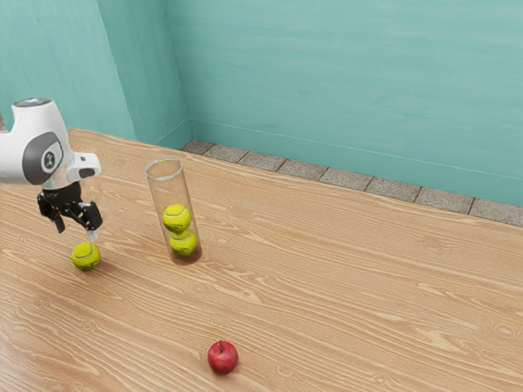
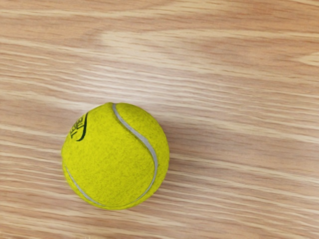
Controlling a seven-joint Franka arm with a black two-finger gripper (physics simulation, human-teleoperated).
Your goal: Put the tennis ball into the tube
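On the brown wooden table: a fuzzy yellow-green tennis ball — loose, under the black two-finger gripper. Holding nothing, with jaws apart. Left to do — grab, lift, drop into the tall, round, see-through tube (with two yellow-green balls inside).

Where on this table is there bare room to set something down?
The widest bare stretch of table lies to the exterior view's right of the tube and apple. Another patch separates those two. It's crowded where the open jaws hang above the loose tennis ball, near the tube.
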